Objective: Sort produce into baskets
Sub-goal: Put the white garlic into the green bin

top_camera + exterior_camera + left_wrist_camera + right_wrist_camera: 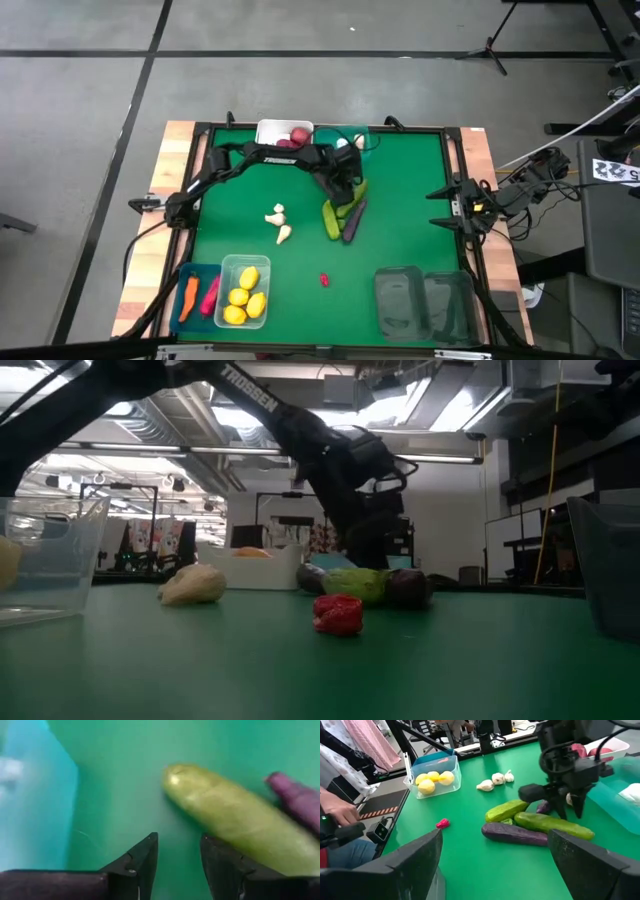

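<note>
Two glossy green toy cucumbers and a dark purple eggplant lie clustered at centre; white garlic bulbs at nine o'clock; small red chilli at six; yellow lemons fill the clear pale-green bin.

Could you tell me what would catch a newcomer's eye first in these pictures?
Probably the left gripper, hanging just above the green cucumbers and a purple eggplant piled mid-table. Next, the clear bin of yellow lemons at the near left, and a lone red chilli on the green mat.
</note>
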Robot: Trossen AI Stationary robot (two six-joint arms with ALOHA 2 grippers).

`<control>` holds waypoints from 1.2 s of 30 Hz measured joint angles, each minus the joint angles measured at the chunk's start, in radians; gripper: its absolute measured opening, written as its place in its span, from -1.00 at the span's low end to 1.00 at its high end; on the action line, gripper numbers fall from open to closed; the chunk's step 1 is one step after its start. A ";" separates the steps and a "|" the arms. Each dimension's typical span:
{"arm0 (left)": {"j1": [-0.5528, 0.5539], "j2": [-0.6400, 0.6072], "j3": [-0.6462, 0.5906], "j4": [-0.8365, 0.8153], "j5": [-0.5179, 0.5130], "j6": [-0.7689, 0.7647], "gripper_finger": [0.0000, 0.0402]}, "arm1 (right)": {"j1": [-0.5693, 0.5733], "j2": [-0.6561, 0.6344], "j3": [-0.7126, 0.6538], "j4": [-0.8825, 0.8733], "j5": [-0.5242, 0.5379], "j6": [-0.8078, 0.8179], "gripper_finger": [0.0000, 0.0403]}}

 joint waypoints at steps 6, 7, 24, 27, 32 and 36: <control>-0.031 -0.053 0.000 -0.084 -0.012 -0.121 -0.29 | 0.000 0.000 0.000 -0.001 -0.002 0.000 0.79; -0.038 -0.067 0.000 -0.087 -0.033 -0.147 -0.29 | 0.000 0.000 0.000 -0.001 -0.002 0.000 0.79; 0.027 -0.093 -0.001 -0.213 -0.258 -0.045 -0.29 | 0.000 0.000 0.000 -0.001 -0.003 0.000 0.79; 0.055 -0.093 -0.002 -0.255 -0.229 -0.017 -0.29 | 0.000 0.000 0.000 -0.002 -0.003 0.000 0.79; 0.071 -0.109 -0.001 -0.327 -0.171 -0.017 -0.29 | 0.000 0.000 0.000 -0.003 -0.003 0.000 0.79; 0.054 -0.135 0.000 -0.413 -0.154 -0.001 -0.29 | 0.000 0.000 0.000 -0.005 -0.003 0.000 0.79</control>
